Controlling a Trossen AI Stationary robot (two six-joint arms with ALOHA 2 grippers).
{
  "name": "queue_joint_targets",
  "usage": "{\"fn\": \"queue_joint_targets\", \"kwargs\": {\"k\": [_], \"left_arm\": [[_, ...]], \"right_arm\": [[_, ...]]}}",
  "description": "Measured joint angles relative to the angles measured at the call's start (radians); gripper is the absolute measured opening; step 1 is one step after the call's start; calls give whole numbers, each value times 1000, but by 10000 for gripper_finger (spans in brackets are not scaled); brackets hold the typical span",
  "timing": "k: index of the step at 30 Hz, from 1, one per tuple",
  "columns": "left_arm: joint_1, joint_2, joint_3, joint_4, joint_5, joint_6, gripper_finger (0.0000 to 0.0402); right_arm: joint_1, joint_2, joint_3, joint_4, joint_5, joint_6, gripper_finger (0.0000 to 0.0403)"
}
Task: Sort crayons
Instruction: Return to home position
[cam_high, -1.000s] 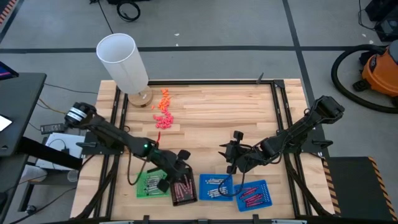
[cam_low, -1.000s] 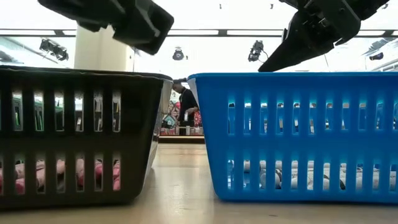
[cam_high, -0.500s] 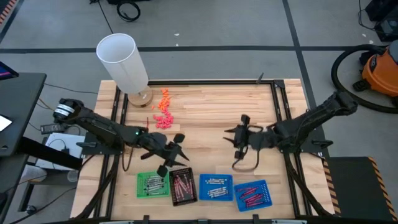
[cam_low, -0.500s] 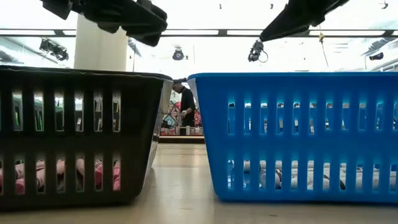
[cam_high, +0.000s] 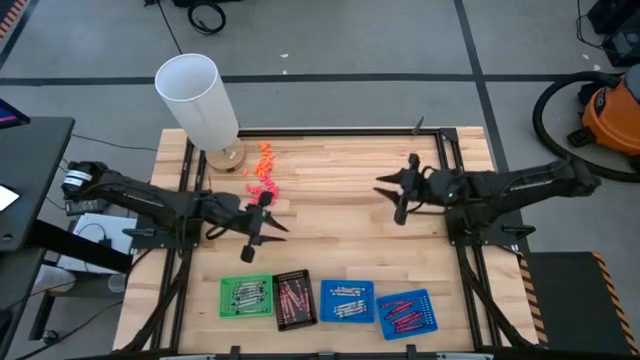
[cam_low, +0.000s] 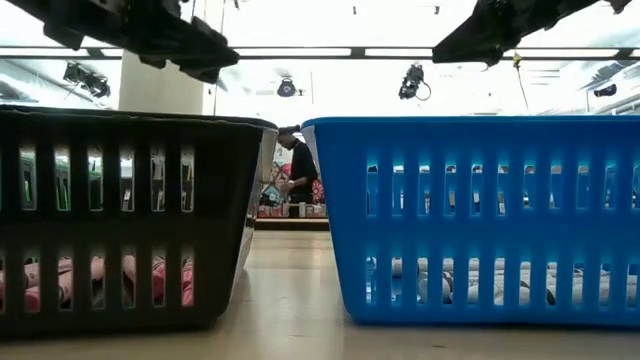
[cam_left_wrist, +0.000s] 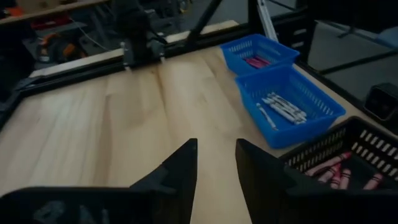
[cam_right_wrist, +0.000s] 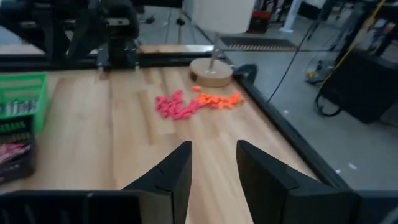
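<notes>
Four small trays line the table's near edge: a green tray (cam_high: 246, 296) with grey-silver crayons, a black tray (cam_high: 294, 299) with red crayons (cam_left_wrist: 339, 174), a blue tray (cam_high: 347, 300) with silver crayons (cam_left_wrist: 283, 107), and another blue tray (cam_high: 407, 312) with magenta crayons (cam_left_wrist: 257, 61). My left gripper (cam_high: 266, 236) (cam_left_wrist: 216, 168) hovers open over bare wood, farther in than the green and black trays. My right gripper (cam_high: 388, 198) (cam_right_wrist: 213, 168) hovers open over the table's middle right. Nothing is between either pair of fingers.
A white cylinder lamp (cam_high: 197, 100) on a round wooden base stands at the far left corner. Orange lumps (cam_right_wrist: 217, 99) and pink lumps (cam_right_wrist: 177, 106) lie beside it. Bare wood (cam_high: 330, 220) spreads between the grippers. A person (cam_low: 298, 170) stands in the room beyond.
My left gripper has drawn back from above the green and black trays toward the far edge and the left, tipping nearer to level. My right gripper has risen from above the blue trays and gone toward the far edge. The trays and crayons lie as before.
</notes>
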Motion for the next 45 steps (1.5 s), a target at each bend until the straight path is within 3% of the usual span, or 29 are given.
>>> {"fn": "queue_joint_targets", "kwargs": {"k": [12, 21, 26, 31, 45], "left_arm": [[132, -200, -125, 17, -9, 51, 118], [247, -333, -131, -141, -11, -1, 118], [271, -363, -131, -135, -11, -14, 118], [329, -372, -131, -122, -11, -2, 118], [482, -452, -131, -157, -11, -8, 118]], "right_arm": [[-191, -183, -46, 18, -47, -121, 135], [-274, -232, -49, 63, -51, -246, 135], [-307, -234, -159, 164, -129, -247, 135], [-381, -251, -238, 232, -136, -249, 135], [-618, -371, -325, 303, -400, -153, 135]]}}
